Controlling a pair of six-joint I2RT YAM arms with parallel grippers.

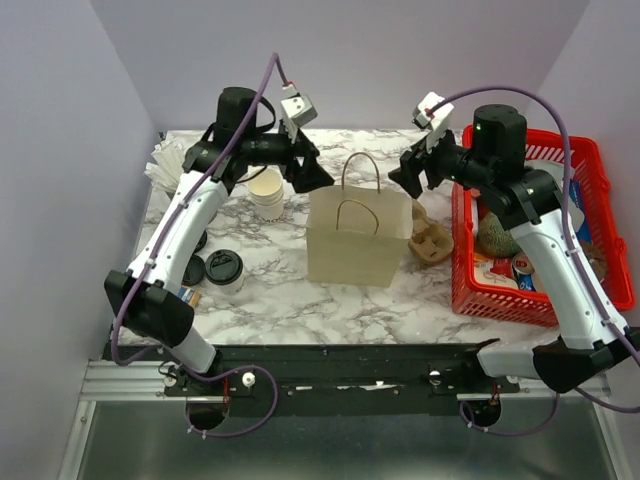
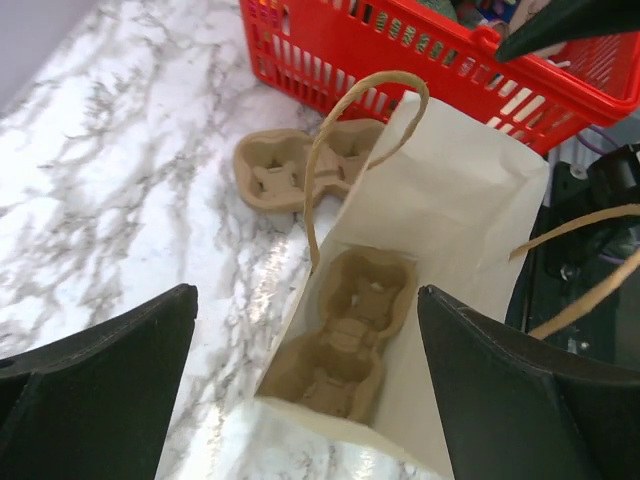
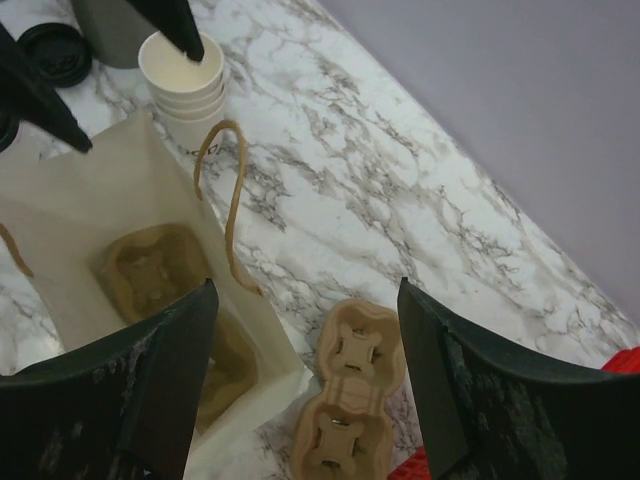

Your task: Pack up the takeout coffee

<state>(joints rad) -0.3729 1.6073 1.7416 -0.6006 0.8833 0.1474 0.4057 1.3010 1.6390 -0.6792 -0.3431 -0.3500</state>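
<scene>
The takeout coffee [image 1: 223, 269], a small white cup capped with a black lid, is seen standing upright on the left part of the worktop [image 1: 300, 310], towards the near edge. A loose black lid [image 1: 193, 270] is laid just beside it on its left. The coffee is touched by neither gripper and is placed well apart from both.

To its right, a cream paper bag [image 1: 358, 240] with looped handles is stood open-mouthed near the middle of the worktop. A pulp cup carrier [image 2: 340, 335] is seen lying flat on the bag's bottom. A second pulp carrier [image 1: 432, 241] is laid on the worktop between the bag and a red plastic basket [image 1: 545, 300], which is filled with assorted packets. Behind the coffee, a stack of lidless white cups [image 1: 267, 192] is set upright.

The left gripper [image 1: 312, 172] is held above the bag's back left corner with its fingers spread wide; nothing is gripped or touched. The right gripper [image 1: 408, 172] is held over the bag's back right corner, its fingers also parted and nothing pinched between them.

The worktop is finished in white marble veined with grey. It is enclosed at the back and on both sides by plain pale lilac walls.
</scene>
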